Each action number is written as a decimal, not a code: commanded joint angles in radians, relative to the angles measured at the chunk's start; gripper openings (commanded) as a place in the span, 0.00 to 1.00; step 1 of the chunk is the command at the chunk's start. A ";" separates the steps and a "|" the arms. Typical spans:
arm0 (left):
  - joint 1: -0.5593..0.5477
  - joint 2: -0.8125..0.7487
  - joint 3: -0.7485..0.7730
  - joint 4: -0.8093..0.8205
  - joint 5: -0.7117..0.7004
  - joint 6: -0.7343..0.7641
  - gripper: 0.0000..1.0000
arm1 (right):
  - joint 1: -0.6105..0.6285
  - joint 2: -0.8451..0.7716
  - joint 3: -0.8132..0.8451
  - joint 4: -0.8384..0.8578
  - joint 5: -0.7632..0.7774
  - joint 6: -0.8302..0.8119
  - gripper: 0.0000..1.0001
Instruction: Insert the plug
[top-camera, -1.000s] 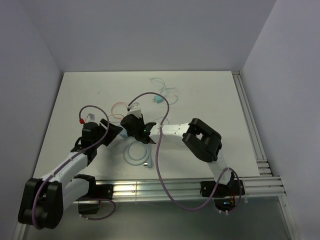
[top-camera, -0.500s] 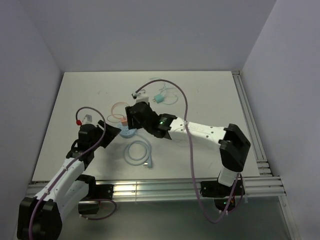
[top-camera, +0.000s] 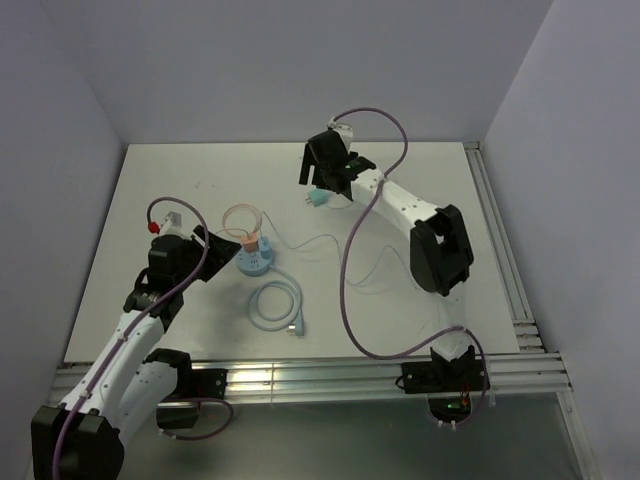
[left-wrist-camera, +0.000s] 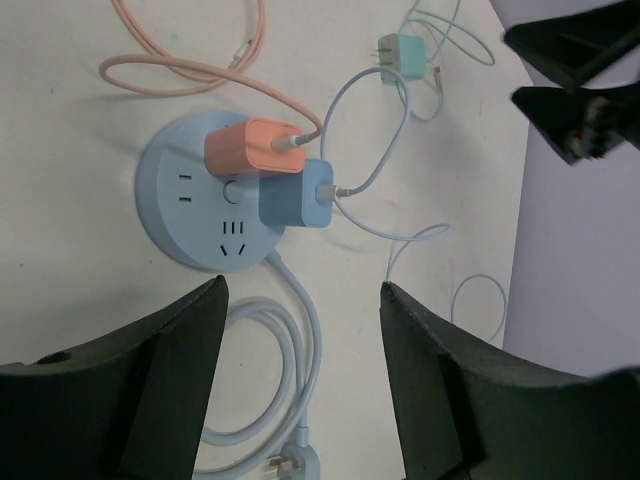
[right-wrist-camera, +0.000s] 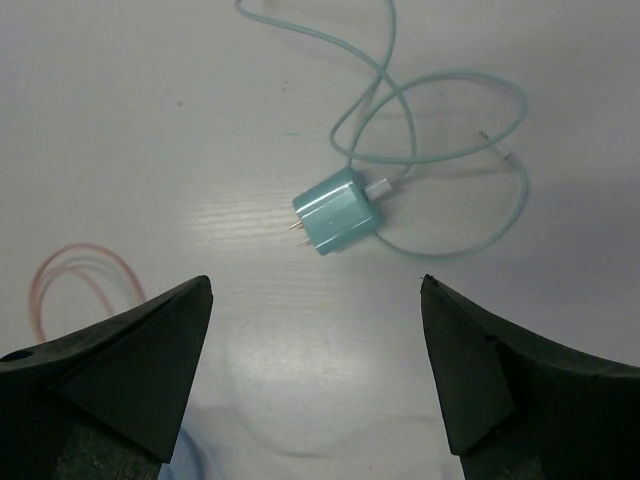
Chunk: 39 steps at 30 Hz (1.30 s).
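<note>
A round blue power strip (top-camera: 255, 262) lies left of centre on the table, also in the left wrist view (left-wrist-camera: 190, 215). An orange plug (left-wrist-camera: 245, 150) and a blue plug (left-wrist-camera: 295, 195) sit in it. A teal plug (top-camera: 318, 198) with its teal cable lies loose at the far middle, prongs to the left, also in the right wrist view (right-wrist-camera: 337, 212). My right gripper (top-camera: 314, 178) hangs above the teal plug, open and empty (right-wrist-camera: 315, 330). My left gripper (top-camera: 216, 252) is just left of the power strip, open and empty (left-wrist-camera: 300, 370).
The strip's pale blue cord (top-camera: 276, 305) lies coiled near the front with its wall plug at the end. An orange cable loop (top-camera: 240, 217) lies behind the strip. A thin white cable (top-camera: 322, 241) trails right. Metal rails (top-camera: 505, 260) run along the right edge.
My right arm has swung from over the power strip to the far middle, above the teal plug. My left gripper has risen a little.
</note>
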 joint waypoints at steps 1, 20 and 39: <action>-0.005 -0.009 0.056 -0.022 0.029 0.051 0.67 | -0.032 0.121 0.116 -0.106 -0.033 0.046 0.91; -0.005 -0.006 0.067 -0.022 0.080 0.068 0.68 | -0.184 0.369 0.302 -0.026 -0.260 0.189 0.66; -0.005 0.002 0.077 -0.033 0.090 0.072 0.67 | -0.213 0.479 0.395 -0.017 -0.329 0.192 0.12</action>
